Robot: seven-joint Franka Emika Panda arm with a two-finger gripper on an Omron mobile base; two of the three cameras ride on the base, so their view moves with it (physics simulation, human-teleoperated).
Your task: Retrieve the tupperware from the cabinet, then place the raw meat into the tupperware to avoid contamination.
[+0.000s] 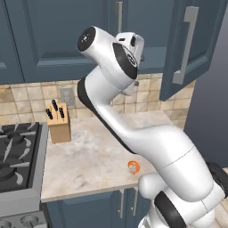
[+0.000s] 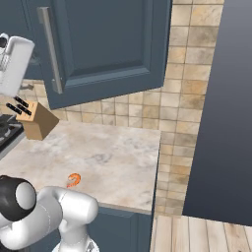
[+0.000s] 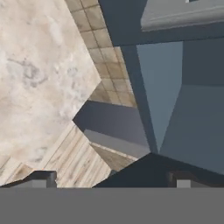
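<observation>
The raw meat, a small curled orange shrimp (image 1: pixel 133 167) (image 2: pixel 74 180), lies near the counter's front edge. The cabinet's right door (image 1: pixel 196 49) (image 2: pixel 108 44) stands swung open, its long silver handle (image 1: pixel 187 44) facing out. My hand (image 1: pixel 130 44) (image 2: pixel 12 61) is raised in front of the cabinet's lower edge, left of that door and high above the counter. In the hand view my gripper (image 3: pixel 113 181) is open, its fingertips (image 3: pixel 43 178) wide apart with nothing between them, over the door's edge, wall tiles and counter. The tupperware is out of view.
A wooden knife block (image 1: pixel 58 123) (image 2: pixel 35 120) stands at the back of the marble counter (image 1: pixel 93 156) (image 2: pixel 113 152), next to the stove (image 1: pixel 18 156). A dark tall panel (image 2: pixel 221 108) stands beyond the counter's open right end, with wood floor (image 2: pixel 197 236) below.
</observation>
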